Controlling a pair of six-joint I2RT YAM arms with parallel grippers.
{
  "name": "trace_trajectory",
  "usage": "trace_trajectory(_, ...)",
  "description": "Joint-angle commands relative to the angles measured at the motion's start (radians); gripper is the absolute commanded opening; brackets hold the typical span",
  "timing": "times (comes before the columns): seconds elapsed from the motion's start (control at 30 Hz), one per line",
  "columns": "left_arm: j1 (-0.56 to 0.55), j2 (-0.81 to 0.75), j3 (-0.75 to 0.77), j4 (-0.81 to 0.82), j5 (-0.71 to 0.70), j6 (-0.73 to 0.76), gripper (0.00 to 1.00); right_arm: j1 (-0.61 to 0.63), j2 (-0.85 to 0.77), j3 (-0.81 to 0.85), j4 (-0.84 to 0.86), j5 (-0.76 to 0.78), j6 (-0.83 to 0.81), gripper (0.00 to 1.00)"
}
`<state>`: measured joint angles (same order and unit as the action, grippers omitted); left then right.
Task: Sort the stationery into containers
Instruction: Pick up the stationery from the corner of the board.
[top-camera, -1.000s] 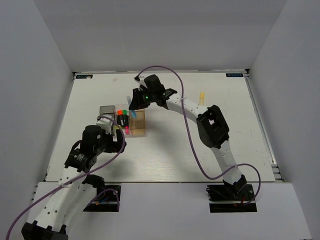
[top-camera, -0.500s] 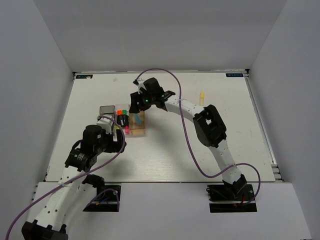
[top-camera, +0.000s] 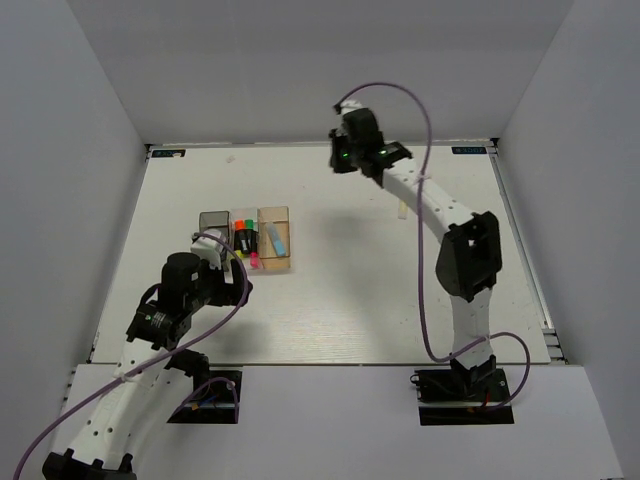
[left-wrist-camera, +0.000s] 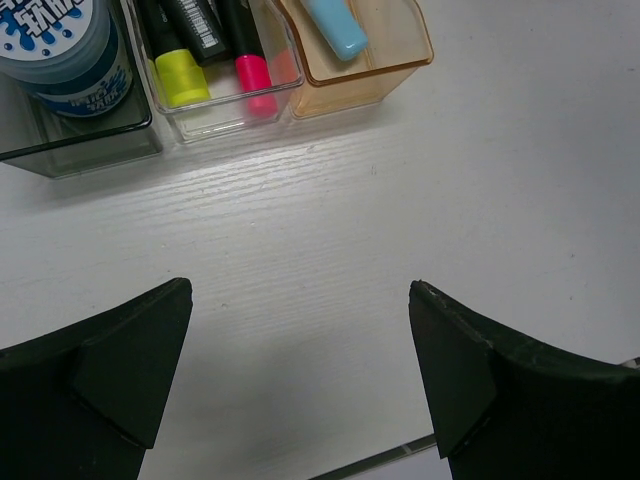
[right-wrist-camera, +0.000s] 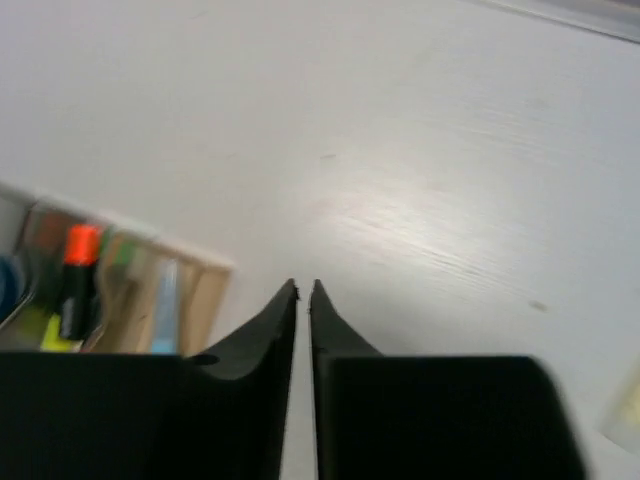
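Two arms on that rig, so how's each one sitting? (benchlurker)

From my seat: the right arm (top-camera: 430, 205) is stretched long toward the far edge of the table (top-camera: 340, 290), wrist turned back toward the boxes. The right gripper (right-wrist-camera: 303, 286) has its fingers pressed nearly together, just a hairline slit, nothing pinched in there. The left arm (top-camera: 165, 310) is folded up close to its base. The left gripper (left-wrist-camera: 300, 290) hangs over bare tabletop just in front of the boxes, fingers spread wide, carrying nothing. (rig_op)

And the stationery? (benchlurker)

Mostly boxed, lol. Three boxes sit side by side in a row. The dark grey box (left-wrist-camera: 80, 150) has the blue-white roll (left-wrist-camera: 60, 45). The clear box (left-wrist-camera: 230, 115) in the middle holds black highlighters (left-wrist-camera: 200, 20) lying side by side. I make out a yellow end (left-wrist-camera: 182, 78) and a pink end (left-wrist-camera: 258, 75) on the near side, plus an orange end (top-camera: 238, 223) and a green end (top-camera: 247, 222) at the far side. The amber box (left-wrist-camera: 390, 70) has the light blue highlighter (left-wrist-camera: 335, 25) lying at a slant. One pale yellow highlighter (top-camera: 401, 211) lies loose on the right half of the table, well apart from the boxes and partly hidden under the right arm in the top view. (rig_op)

Anything in the way? (benchlurker)

Just cabling: a purple cable (top-camera: 385, 86) arcs over the right wrist, and another loops around the left arm. The right wrist view is blurry, with a pale smudge at its right edge. Can't tell what that is. (rig_op)
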<state>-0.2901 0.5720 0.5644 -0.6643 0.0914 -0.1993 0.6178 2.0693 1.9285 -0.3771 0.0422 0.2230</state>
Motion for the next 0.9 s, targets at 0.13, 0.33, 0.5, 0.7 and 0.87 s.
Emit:
trace_trajectory(0.13, -0.003, -0.023, 0.002, 0.017, 0.044, -0.002, 1.0, -0.225, 0.1, 0.18, -0.376, 0.318, 0.003, 0.49)
trace_trajectory(0.33, -0.003, -0.031, 0.0, 0.019, 0.051, -0.002, 1.0, -0.296, 0.132, 0.156, -0.367, 0.358, -0.039, 0.56)
trace_trajectory(0.5, -0.001, -0.027, 0.0, 0.019, 0.054, -0.002, 1.0, -0.326, 0.182, 0.173, -0.379, 0.358, -0.039, 0.58)
trace_trajectory(0.7, -0.001, -0.018, -0.001, 0.02, 0.057, -0.002, 1.0, -0.358, 0.253, 0.185, -0.395, 0.318, -0.002, 0.58)
trace_trajectory(0.87, -0.001, -0.012, 0.0, 0.02, 0.054, 0.0, 1.0, -0.378, 0.305, 0.193, -0.404, 0.274, 0.015, 0.56)
